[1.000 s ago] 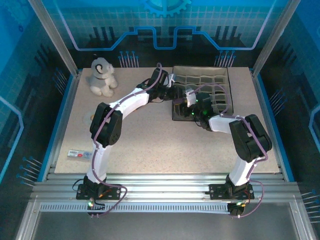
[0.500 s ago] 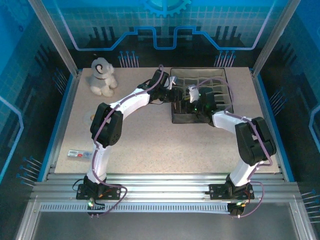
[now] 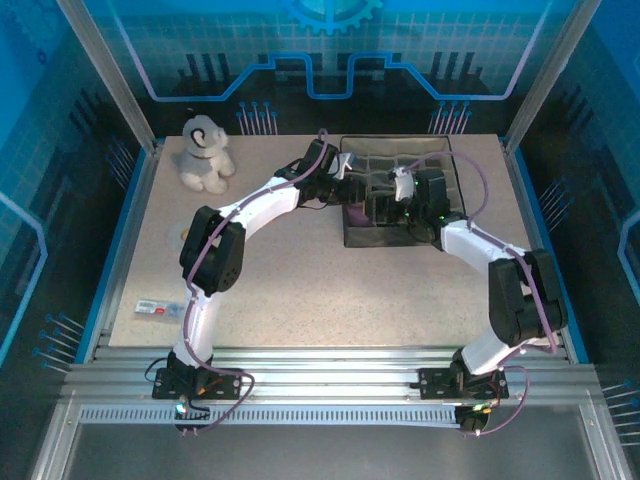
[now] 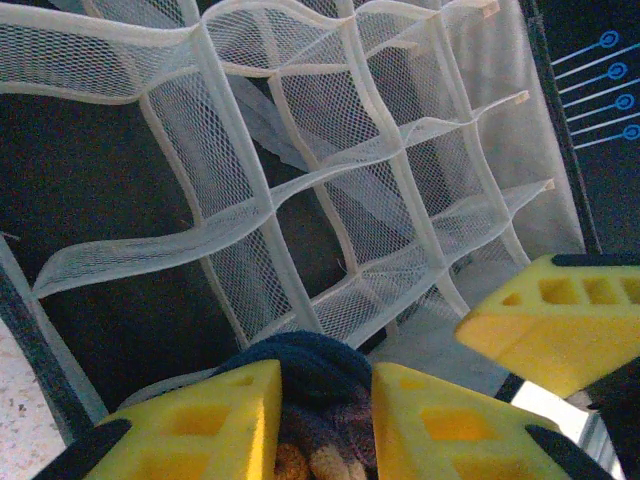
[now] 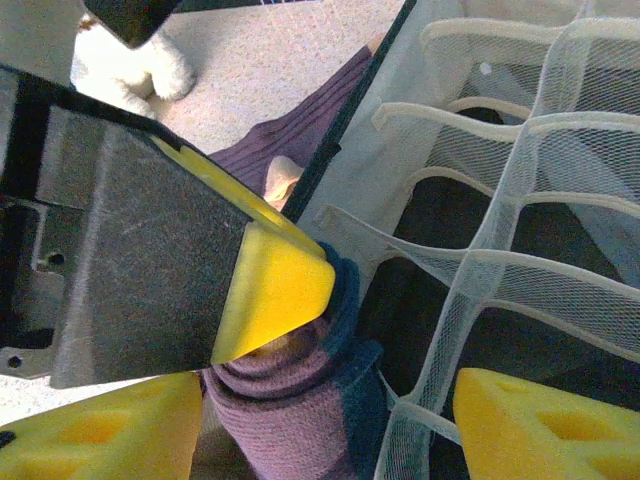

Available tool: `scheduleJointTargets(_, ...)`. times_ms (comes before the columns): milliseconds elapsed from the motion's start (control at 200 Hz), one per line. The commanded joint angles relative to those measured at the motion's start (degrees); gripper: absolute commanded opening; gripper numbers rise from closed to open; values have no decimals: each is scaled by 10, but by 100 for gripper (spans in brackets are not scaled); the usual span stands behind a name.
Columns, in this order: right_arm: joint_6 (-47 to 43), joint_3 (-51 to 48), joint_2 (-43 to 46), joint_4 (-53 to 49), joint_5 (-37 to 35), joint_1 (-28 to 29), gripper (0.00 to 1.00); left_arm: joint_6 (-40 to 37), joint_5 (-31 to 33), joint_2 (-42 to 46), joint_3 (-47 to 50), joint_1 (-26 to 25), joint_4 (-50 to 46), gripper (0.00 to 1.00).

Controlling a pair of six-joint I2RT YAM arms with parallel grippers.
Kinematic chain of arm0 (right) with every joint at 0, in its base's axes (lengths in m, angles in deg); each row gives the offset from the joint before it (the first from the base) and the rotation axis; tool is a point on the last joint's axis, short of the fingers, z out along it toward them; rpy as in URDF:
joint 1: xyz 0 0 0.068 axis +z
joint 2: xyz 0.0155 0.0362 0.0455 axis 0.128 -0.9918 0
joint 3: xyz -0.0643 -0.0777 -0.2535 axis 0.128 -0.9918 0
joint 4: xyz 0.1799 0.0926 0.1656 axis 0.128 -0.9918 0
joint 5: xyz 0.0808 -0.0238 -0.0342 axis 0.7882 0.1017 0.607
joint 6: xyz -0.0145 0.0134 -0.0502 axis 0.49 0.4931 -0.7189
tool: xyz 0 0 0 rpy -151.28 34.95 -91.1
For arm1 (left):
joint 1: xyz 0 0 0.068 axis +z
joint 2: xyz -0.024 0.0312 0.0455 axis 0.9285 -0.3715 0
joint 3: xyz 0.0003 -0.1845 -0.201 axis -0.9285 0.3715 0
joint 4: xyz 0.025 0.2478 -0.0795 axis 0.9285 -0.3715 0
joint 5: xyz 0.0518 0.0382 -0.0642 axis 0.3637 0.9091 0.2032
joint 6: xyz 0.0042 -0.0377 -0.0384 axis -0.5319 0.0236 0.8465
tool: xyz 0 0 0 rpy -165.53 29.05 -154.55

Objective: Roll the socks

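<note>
2 socks (image 5: 265,400): rolled together, purple with a navy edge, at the mesh organizer (image 4: 330,180), just inside its wall.
Left gripper (image 4: 325,385): clenched on the socks.
Right gripper (image 5: 330,420): jaws spread wide, flanking the socks.

Left jaws clamped, right jaws seemingly apart
</note>
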Motion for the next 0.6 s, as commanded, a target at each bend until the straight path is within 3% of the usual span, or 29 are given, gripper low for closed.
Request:
scheduleJointTargets(0, 23, -3, 48, 1, -20, -26, 67, -37, -5, 16, 1, -17, -68, 27)
scheduleJointTargets(405, 9, 0, 110, -129, -82, -45, 65, -76, 53, 39, 15, -53, -103, 26)
scheduleJointTargets(595, 9, 6, 129, -161, -92, -42, 65, -104, 76, 76, -5, -52, -126, 32)
